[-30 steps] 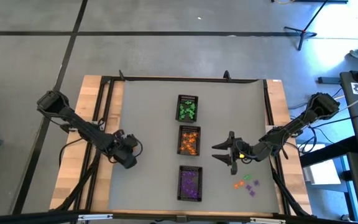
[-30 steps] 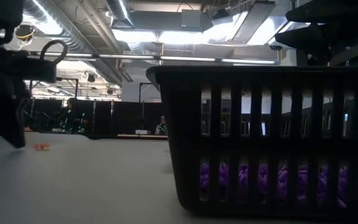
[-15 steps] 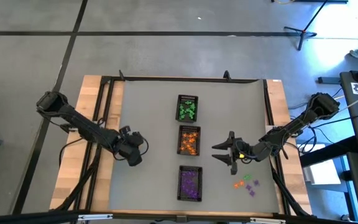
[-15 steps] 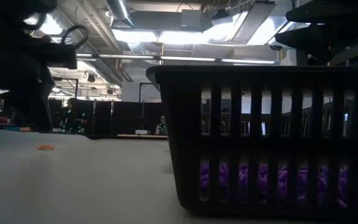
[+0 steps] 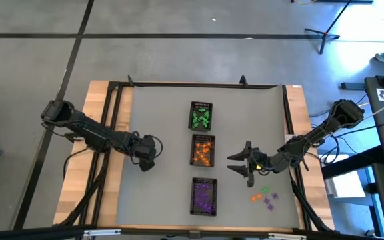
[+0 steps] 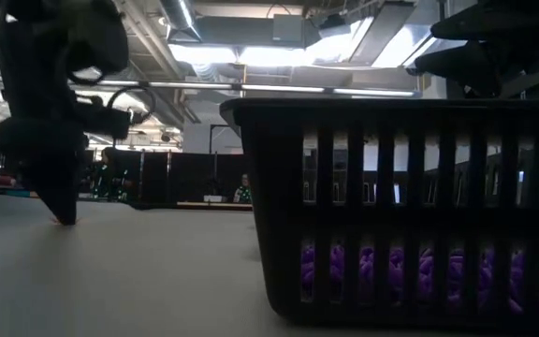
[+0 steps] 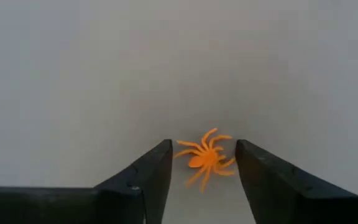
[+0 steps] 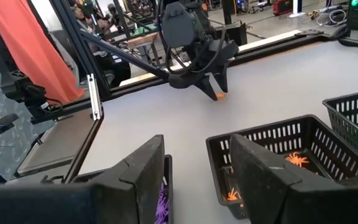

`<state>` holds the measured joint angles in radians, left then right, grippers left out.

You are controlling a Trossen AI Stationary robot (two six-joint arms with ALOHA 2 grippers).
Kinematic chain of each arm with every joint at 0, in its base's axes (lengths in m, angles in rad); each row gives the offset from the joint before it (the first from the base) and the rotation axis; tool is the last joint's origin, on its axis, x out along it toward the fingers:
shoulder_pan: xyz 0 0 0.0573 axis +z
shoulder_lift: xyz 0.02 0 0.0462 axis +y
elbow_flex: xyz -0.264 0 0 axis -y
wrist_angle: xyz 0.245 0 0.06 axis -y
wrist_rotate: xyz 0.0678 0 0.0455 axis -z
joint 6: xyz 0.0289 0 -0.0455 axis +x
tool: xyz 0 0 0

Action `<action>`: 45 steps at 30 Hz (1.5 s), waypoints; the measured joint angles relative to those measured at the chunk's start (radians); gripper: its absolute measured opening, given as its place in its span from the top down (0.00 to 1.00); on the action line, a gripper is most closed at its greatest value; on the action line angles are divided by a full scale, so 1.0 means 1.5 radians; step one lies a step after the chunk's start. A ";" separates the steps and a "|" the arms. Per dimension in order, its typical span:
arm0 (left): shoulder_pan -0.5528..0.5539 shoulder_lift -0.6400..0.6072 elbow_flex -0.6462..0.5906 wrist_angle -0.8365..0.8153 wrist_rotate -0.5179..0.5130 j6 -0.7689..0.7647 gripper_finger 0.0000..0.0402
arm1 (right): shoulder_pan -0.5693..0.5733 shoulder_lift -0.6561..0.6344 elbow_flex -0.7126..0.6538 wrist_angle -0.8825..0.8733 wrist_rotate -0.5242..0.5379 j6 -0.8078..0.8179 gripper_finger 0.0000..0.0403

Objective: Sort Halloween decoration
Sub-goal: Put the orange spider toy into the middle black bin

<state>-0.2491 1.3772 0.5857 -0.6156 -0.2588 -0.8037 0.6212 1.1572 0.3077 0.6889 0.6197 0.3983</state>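
lying between the left gripper's (image 7: 204, 163) parted fingers (image 7: 151, 171), the orange spider (image 7: 205, 160) rests untouched.

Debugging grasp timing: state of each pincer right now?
Left pincer: open, astride the orange spider on the table, not gripping.
Right pincer: open, empty, beside the orange tray.

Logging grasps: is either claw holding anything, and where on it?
Nothing is held. The left claw stands open around an orange spider lying on the table, not gripping it. The right claw is open and empty.
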 joint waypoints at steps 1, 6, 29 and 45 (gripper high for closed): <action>0.003 0.009 -0.001 0.000 0.004 -0.004 0.56 | 0.000 0.000 0.000 -0.004 0.000 0.004 0.55; 0.012 0.041 0.003 0.001 0.007 -0.025 0.56 | 0.000 0.000 0.000 -0.013 0.000 0.014 0.55; 0.003 0.022 0.169 0.003 -0.045 0.103 1.00 | 0.000 0.000 0.000 -0.024 0.000 0.028 0.55; 0.045 0.172 0.244 0.563 0.059 0.405 0.99 | 0.000 0.000 0.000 -0.022 0.031 0.026 0.55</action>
<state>-0.1813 1.6355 0.9520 0.2290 -0.1701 -0.1961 0.6212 1.1572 0.3080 0.6552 0.6659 0.4374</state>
